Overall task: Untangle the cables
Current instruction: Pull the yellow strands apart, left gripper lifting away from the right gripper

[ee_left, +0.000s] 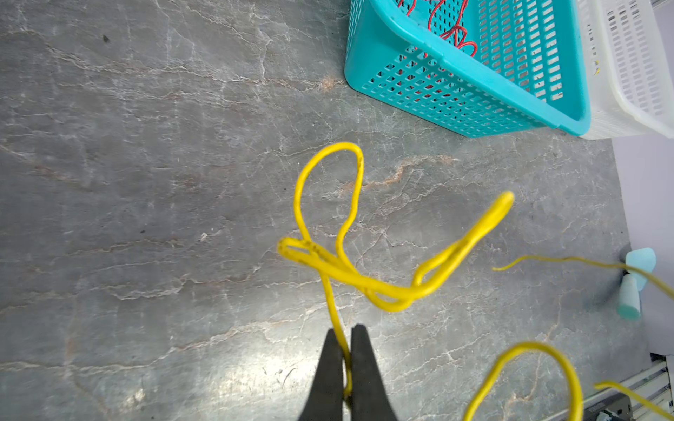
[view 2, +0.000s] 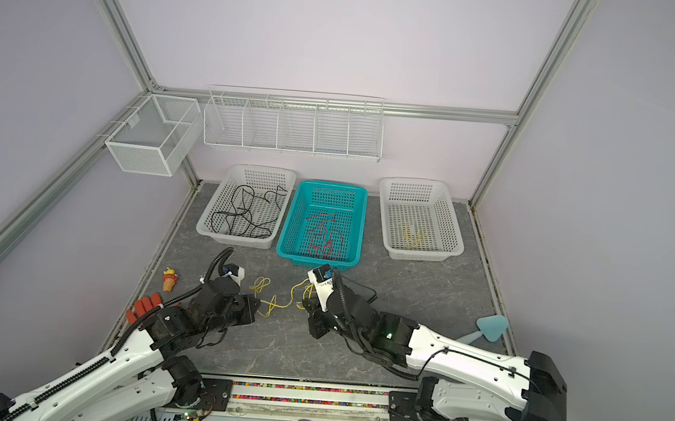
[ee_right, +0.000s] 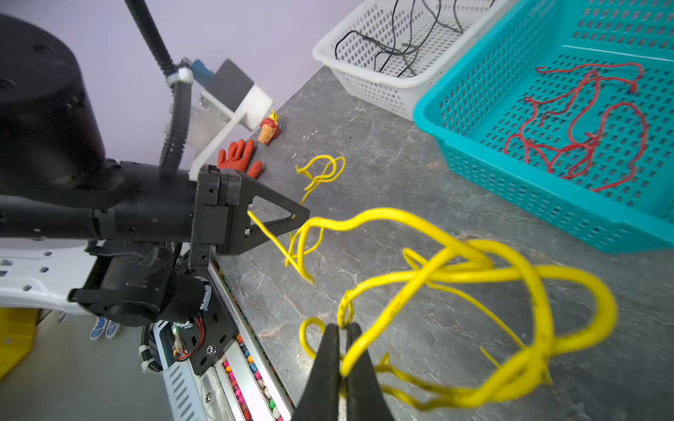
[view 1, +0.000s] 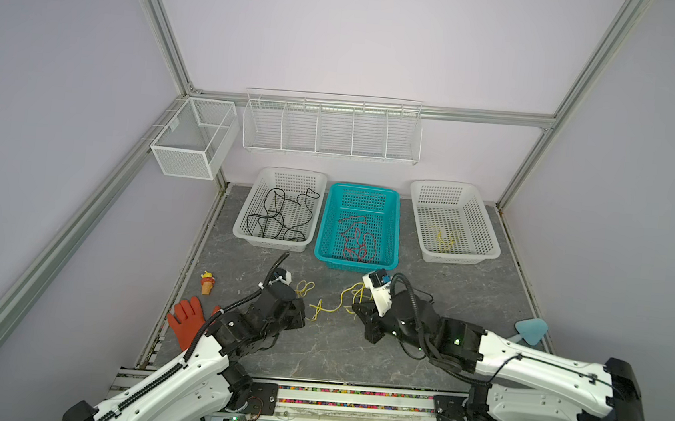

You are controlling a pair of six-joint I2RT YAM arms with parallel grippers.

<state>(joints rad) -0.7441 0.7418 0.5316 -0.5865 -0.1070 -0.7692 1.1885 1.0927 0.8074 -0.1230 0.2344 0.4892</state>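
The left gripper (ee_left: 344,330) has its jaws pressed together on a strand of the yellow cable (ee_left: 364,286), and the right gripper (ee_right: 339,326) pinches another strand of the same cable. The two grippers face each other near the middle of the grey table (view 1: 336,353), well apart. The cable runs between them in loose loops and crossings, part of it raised off the surface, in front of the teal basket (view 1: 321,256). Red cables (ee_right: 589,140) lie in that basket. Black cables (view 1: 275,213) lie in the white basket (view 1: 242,234) to its left, and a small yellow coil (view 1: 443,239) lies in the right white basket (view 1: 461,257). A red glove (view 1: 186,319) and an ice-cream toy (view 1: 207,283) lie by the table's left edge.
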